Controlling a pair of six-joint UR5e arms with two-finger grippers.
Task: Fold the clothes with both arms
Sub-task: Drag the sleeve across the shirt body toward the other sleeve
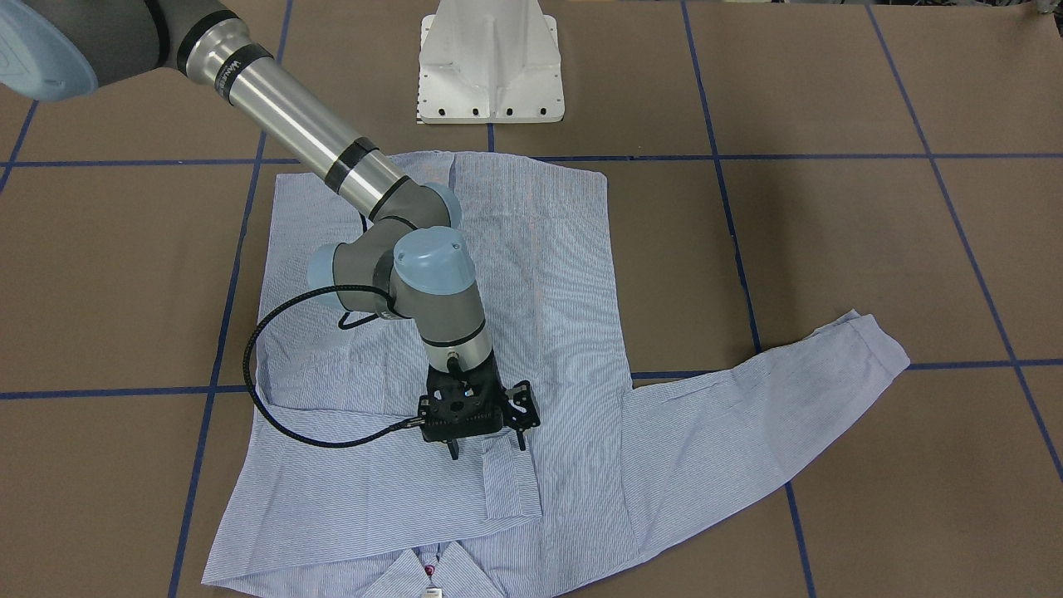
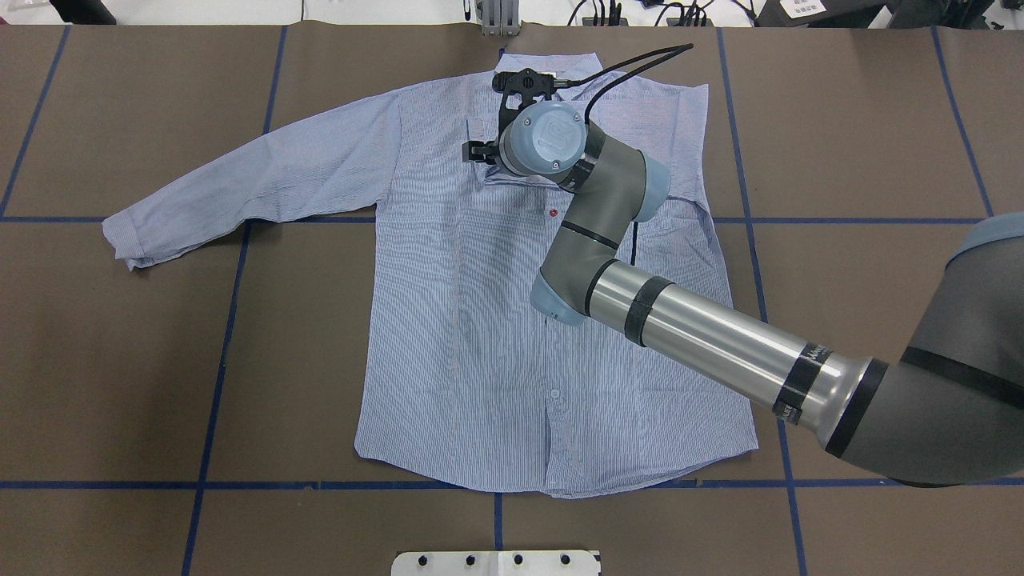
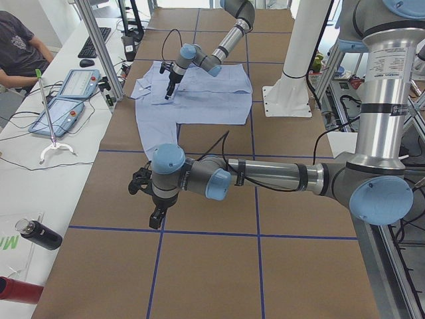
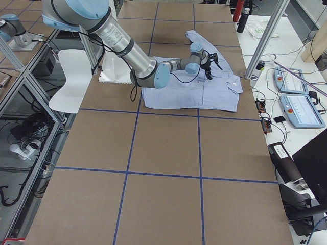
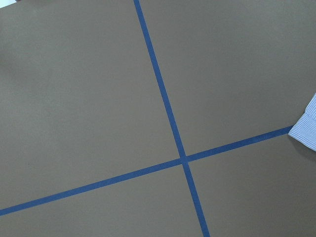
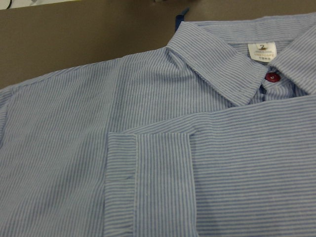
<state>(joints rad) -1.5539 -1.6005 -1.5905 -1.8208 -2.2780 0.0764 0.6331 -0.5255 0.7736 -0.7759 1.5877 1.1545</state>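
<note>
The light blue striped shirt (image 2: pixel 464 320) lies flat, front up, with its collar (image 6: pixel 222 64) at the table's far side. One sleeve (image 2: pixel 240 184) stretches out to the robot's left. The other sleeve is folded across the chest, its cuff (image 1: pixel 507 486) near the collar. My right gripper (image 1: pixel 487 450) points down just over that cuff (image 6: pixel 148 182), open, with nothing between its fingers. My left gripper (image 3: pixel 156 216) hovers over bare table beyond the outstretched sleeve's cuff (image 5: pixel 306 128). Only the side view shows it, empty, and I cannot tell whether it is open or closed.
The brown table top carries a grid of blue tape lines (image 5: pixel 183 159). The white pedestal base (image 1: pixel 490 66) stands at the robot's edge. A side bench holds control tablets (image 3: pixel 73 83) and bottles (image 3: pixel 40 236), with a seated person (image 3: pixel 20 46) behind it.
</note>
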